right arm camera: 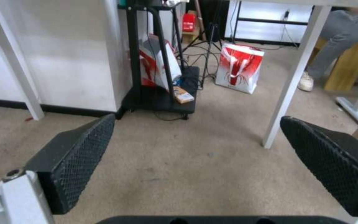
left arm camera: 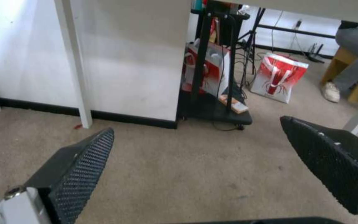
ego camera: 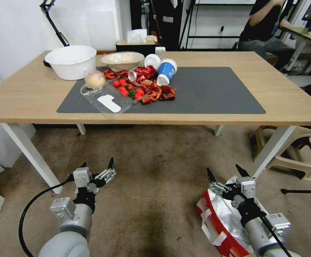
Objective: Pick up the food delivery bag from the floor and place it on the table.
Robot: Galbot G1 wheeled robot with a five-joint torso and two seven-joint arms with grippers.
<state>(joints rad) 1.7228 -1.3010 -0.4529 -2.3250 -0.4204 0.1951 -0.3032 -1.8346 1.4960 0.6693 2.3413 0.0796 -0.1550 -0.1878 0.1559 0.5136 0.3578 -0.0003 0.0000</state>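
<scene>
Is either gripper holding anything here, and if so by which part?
Nothing is held. The left gripper and right gripper are both open above the floor; the food delivery bag lies under the right arm, ungrasped.

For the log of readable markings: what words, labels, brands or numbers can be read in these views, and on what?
No text can be read.
Blue cup on the table: white marking, too blurred.
Food delivery bag on the floor under the right gripper: no print legible.
Far red-and-white bag: red spider-like drawing, no words.
</scene>
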